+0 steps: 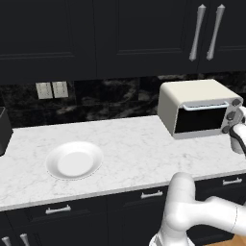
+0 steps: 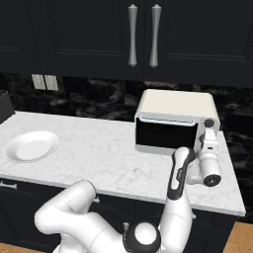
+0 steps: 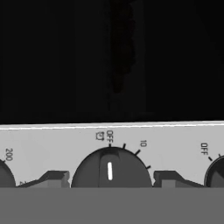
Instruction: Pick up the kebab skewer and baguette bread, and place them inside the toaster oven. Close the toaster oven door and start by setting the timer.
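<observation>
Looking over the worktop (image 1: pixel 144 144), you are seeing one toaster oven (image 1: pixel 192 93) sitting at its far right, against the dark backsplash. Its toaster oven door (image 2: pixel 165 133) is standing shut, the single pale handle bar (image 2: pixel 168 118) running across the top of the glass. Your end effector (image 3: pixel 109 180) is sitting at the knob column on the oven's right side, its two fingertips (image 3: pixel 52 178) bracketing one dark knob (image 3: pixel 110 168) without visibly touching it, so the jaws are spread apart. That knob's white pointer is lining up with the OFF mark. Parts of two more knobs are showing at either edge of the hand view. One white plate (image 1: pixel 74 161) is lying on the worktop's left, well apart from the oven.
</observation>
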